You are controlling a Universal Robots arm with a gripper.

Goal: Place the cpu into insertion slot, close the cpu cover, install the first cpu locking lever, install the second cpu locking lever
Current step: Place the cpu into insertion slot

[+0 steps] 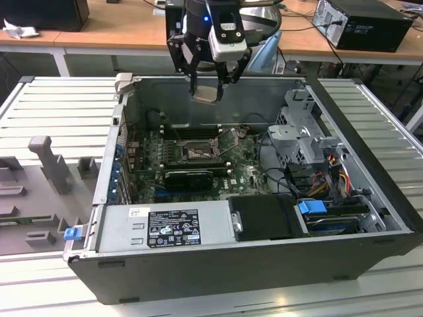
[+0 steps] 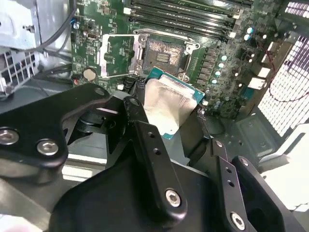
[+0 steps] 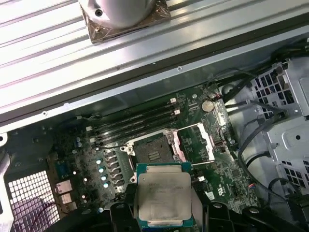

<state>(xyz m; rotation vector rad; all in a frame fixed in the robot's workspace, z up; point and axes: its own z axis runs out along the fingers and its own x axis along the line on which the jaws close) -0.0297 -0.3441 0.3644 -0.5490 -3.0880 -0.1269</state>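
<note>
the open computer case [image 1: 370,165] lies on a slatted table [image 1: 59,105]. inside it, on the green board, the insertion slot [image 1: 197,152] is uncovered, and the cpu cover [image 3: 199,141] stands open just beside it. long memory slots [image 3: 135,123] run near the slot on one side, and a black card [image 1: 188,177] lies on the other side. a metal drive cage [image 1: 297,125] and a bundle of cables [image 1: 327,175] take the exterior view's right part of the case. a grey box with a label [image 1: 165,228] takes the near part.

in the second wrist view the black body of the gripper [image 1: 210,89] covers the near part of the case, and one finger [image 2: 145,130] hides a corner of the cpu [image 3: 164,195]. in the first wrist view the fingers are mostly cut off at the picture edge. the fine pins in the slot are hard to make out.

the gripper hangs above the case, over the board and well above the slot. its fingers are narrow and clamp the cpu by two opposite edges, with the pale metal face turned toward the wrist cameras.
</note>
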